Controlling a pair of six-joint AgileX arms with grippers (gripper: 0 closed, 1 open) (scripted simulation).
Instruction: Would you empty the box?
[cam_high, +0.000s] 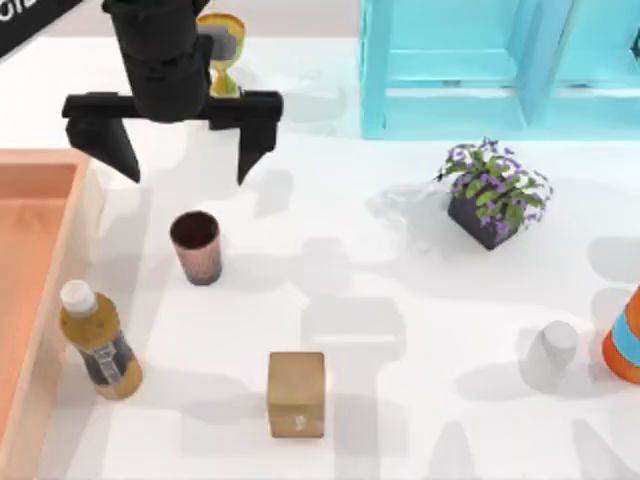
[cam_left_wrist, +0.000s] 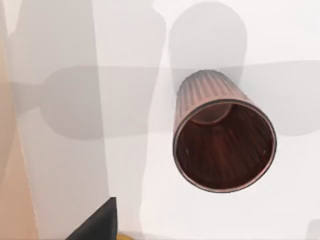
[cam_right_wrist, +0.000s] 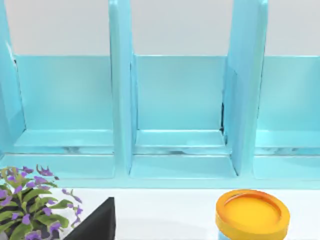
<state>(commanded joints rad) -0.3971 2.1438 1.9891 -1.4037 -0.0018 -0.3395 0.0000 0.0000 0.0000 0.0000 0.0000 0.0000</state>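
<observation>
The box (cam_high: 38, 215) is a large orange-brown bin at the table's left edge; the part of its floor in view is bare. Its wall also shows as an orange strip (cam_left_wrist: 7, 150) in the left wrist view. A yellow bottle (cam_high: 98, 342) with a white cap stands on the table just outside the box's right wall. My left gripper (cam_high: 185, 160) hangs open and empty above the table, behind a dark red cup (cam_high: 196, 247). The left wrist view looks straight down into that cup (cam_left_wrist: 224, 145). My right arm's wrist faces the light-blue shelf (cam_right_wrist: 180, 100).
A tan cube (cam_high: 296, 393) sits front centre. At the back are a yellow hourglass-like object (cam_high: 222, 55) and the blue shelf unit (cam_high: 500, 60). A potted purple plant (cam_high: 492, 192), a white cylinder (cam_high: 550, 350) and an orange-and-blue container (cam_high: 625, 335) occupy the right side.
</observation>
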